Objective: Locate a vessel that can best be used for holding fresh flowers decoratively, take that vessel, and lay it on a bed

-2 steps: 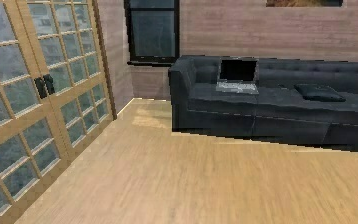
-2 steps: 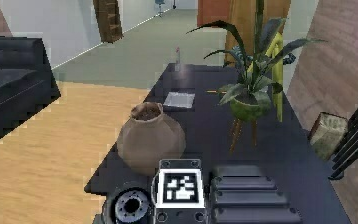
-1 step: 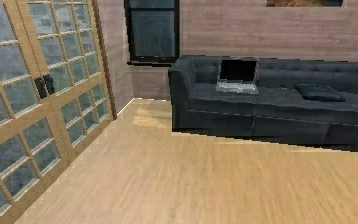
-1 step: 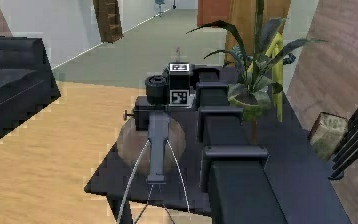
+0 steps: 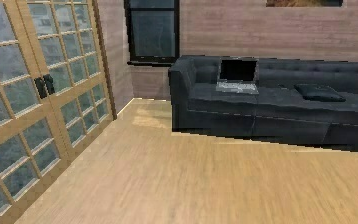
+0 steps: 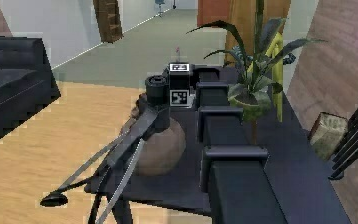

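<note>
Right at the claw [image 6: 79, 200], by the root of its thin fingers [image 6: 97, 165], a round brown vase [image 6: 163, 150] appears to stand on the dark surface [image 6: 287, 175]. That vase fits the task's flower vessel, so I judge the search finished: the thing is found and the arm [image 6: 237, 190] is stretched out across the surface to it. Whether the claw is spread, pressed together or gripping the vase cannot be told. With the vase sitting on the surface at the claw, I cannot tell whether it holds anything either. Whether the fingers touch the vase or merely pass beside it is also unclear.

Beyond the claw, farther out along the surface, a leafy plant [image 6: 249, 60] grows in its pot, near enough that a lift should avoid its leaves.

Well apart from the claw, the forward view shows a dark sofa [image 5: 267, 95] carrying a laptop [image 5: 237, 77], with glazed doors [image 5: 37, 100] to the sofa's left.

By my reckoning the task is roughly at its first third. The grasp is not confirmed, the vase is not yet lifted clear, and a bed must then be found, reached and given the vase, laid down.
</note>
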{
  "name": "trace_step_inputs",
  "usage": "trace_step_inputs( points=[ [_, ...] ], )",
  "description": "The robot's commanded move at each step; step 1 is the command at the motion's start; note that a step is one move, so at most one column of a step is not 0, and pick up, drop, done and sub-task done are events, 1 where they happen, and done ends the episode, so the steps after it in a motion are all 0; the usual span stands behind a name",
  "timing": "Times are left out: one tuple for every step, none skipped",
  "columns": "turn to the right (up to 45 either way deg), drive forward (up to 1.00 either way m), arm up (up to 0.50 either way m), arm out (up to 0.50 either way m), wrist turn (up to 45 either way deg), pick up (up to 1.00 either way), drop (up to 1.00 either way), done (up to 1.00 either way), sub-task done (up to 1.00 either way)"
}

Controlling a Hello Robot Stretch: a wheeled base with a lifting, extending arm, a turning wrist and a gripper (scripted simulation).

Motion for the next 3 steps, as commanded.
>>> trace_step_inputs(
  points=[
    [0.0, 0.00, 0.00, 0.00, 45.0, 0.00, 0.00, 0.00, 0.00],
    [0.0, 0.00, 0.00, 0.00, 45.0, 0.00, 0.00, 0.00, 0.00],
    [0.0, 0.00, 0.00, 0.00, 24.0, 0.00, 0.00, 0.00, 0.00]
  ],
)
